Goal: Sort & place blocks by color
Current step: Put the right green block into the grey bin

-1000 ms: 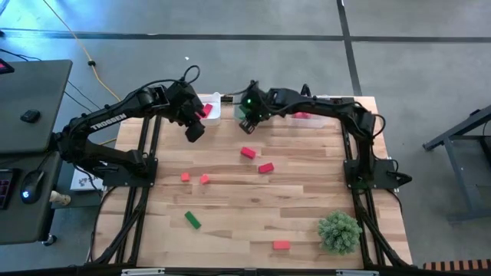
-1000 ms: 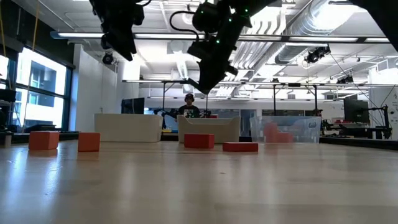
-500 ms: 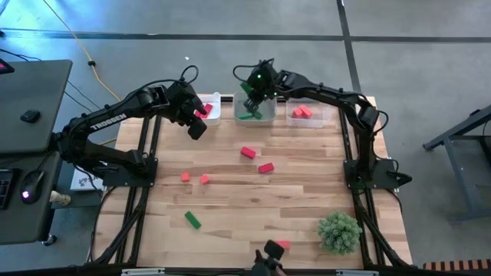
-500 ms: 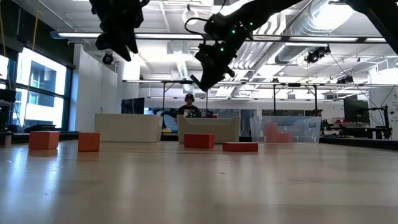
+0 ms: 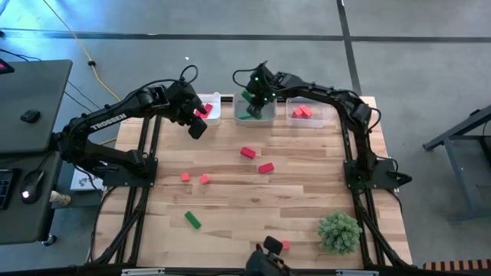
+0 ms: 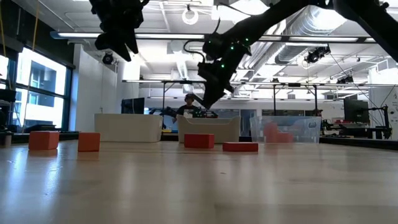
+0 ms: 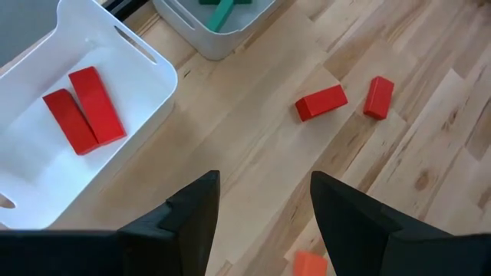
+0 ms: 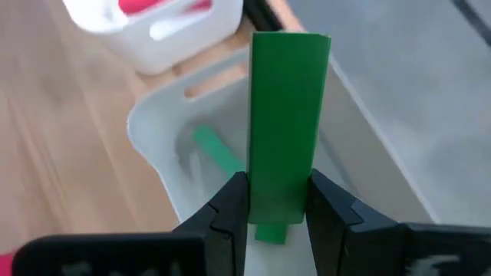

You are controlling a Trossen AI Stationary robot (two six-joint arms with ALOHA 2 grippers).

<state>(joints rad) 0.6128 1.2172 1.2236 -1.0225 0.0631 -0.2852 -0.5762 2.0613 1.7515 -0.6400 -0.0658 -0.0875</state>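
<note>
- Right wrist view: the right gripper [image 8: 280, 203] has its jaws clenched on a green bar [image 8: 288, 123], upright over the middle bin [image 8: 153, 146]; best lower it before letting go, clear of the rim.
- Left gripper [image 7: 261, 203] hangs released above the worktop [image 7: 253, 130].
- Blocks look hard, smooth, square-edged; bins thin plastic, only the right one see-through.

Light wood table [image 5: 307, 192], plank top. Along 12 o'clock edge three bins in a row: left bin [image 5: 211, 110], middle bin [image 5: 255, 112], right bin [image 5: 305, 115]. Near centre two red bars [image 5: 247, 152] [image 5: 265, 168], close together. Toward 9 o'clock two small orange-red cubes [image 5: 185, 177] [image 5: 204, 179] side by side. At 7 o'clock a green bar [image 5: 192, 220]. At 6 o'clock a red block [image 5: 285, 245], partly hidden. At 5 o'clock a bushy green plant [image 5: 338, 231].
</note>
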